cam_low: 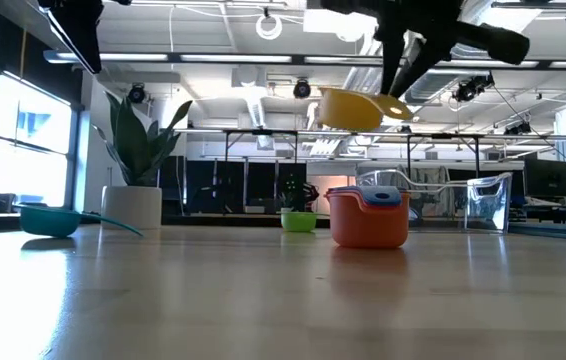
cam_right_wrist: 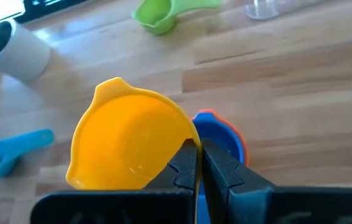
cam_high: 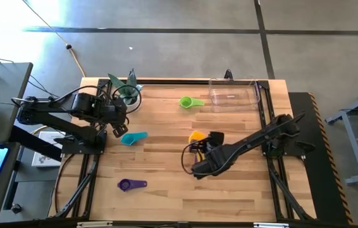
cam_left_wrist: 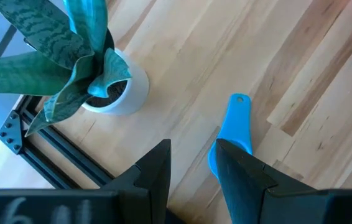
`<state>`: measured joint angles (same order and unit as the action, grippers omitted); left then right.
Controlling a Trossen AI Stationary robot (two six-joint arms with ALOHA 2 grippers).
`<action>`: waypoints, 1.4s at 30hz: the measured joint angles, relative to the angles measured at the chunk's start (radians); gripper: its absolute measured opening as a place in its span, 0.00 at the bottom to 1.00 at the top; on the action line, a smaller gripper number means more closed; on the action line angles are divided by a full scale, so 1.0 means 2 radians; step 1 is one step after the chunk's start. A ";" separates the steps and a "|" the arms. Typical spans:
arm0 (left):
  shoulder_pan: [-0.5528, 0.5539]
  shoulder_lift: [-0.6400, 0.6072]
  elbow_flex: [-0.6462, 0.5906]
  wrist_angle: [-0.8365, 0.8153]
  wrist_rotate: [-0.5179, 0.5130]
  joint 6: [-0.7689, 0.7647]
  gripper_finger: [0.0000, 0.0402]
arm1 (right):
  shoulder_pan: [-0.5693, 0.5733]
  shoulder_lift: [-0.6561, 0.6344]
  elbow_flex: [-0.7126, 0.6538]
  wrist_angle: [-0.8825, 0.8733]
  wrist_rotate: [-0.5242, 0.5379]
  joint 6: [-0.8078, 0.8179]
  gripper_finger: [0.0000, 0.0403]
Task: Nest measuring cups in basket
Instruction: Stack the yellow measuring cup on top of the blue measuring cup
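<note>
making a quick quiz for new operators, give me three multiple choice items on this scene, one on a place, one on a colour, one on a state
1. Where is the green cup?
A. in the basket
B. on the table beside the basket
C. in the left gripper

2. What colour is the cup held by the right gripper?
A. yellow
B. purple
C. teal

3. How is the left gripper?
A. shut on the plant
B. shut on a cup
C. open, above the teal cup

Key: 1 B, it lies on bare wood left of the clear bin. 2 A, the fingers pinch the yellow cup rim. 3 C, its fingers stand apart, holding nothing.
</note>
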<state>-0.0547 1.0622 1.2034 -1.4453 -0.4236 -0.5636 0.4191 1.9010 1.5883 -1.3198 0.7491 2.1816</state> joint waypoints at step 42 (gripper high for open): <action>0.000 0.000 0.000 0.002 -0.002 0.016 0.29 | -0.043 0.058 0.000 0.001 -0.125 -0.004 0.12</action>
<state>-0.0547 1.0622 1.2034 -1.4422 -0.4267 -0.5316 0.3336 2.0179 1.5883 -1.3185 0.4999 2.1727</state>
